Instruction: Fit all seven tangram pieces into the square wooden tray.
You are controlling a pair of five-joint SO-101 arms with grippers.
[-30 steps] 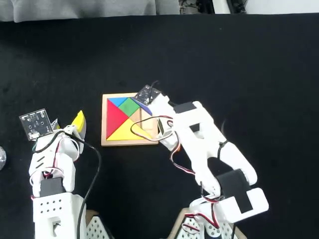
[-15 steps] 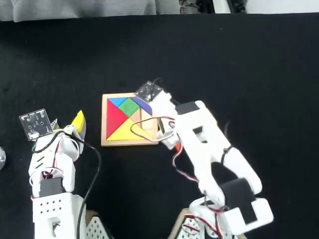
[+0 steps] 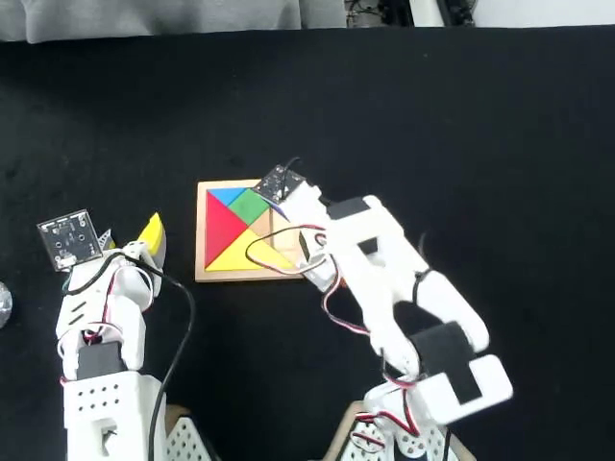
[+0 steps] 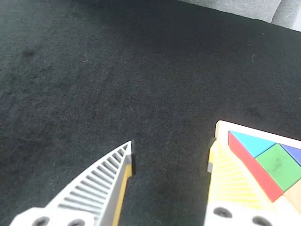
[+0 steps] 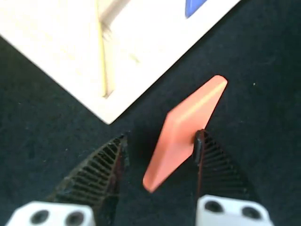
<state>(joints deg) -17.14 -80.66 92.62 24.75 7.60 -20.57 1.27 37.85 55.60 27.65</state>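
The square wooden tray (image 3: 201, 230) lies mid-table and holds blue (image 3: 226, 196), green (image 3: 250, 205), red (image 3: 223, 233), yellow (image 3: 240, 254) and purple pieces. Its right part is bare wood. My right arm (image 3: 370, 250) hangs over the tray's right edge. In the right wrist view, an orange parallelogram piece (image 5: 186, 129) lies on the black cloth just outside the tray's corner (image 5: 89, 80). My right gripper (image 5: 161, 136) is open around that piece, with one finger (image 5: 214, 165) touching it. My left gripper (image 4: 170, 146) is open and empty, left of the tray (image 4: 221, 127).
A black cloth covers the table. The left arm (image 3: 101, 307) stands at the near left. A small shiny object (image 3: 4, 303) lies at the table's left edge. Open cloth stretches behind the tray and to the far right.
My right arm swung a little to the right, then back left beside the tray's right edge. The left arm kept still.
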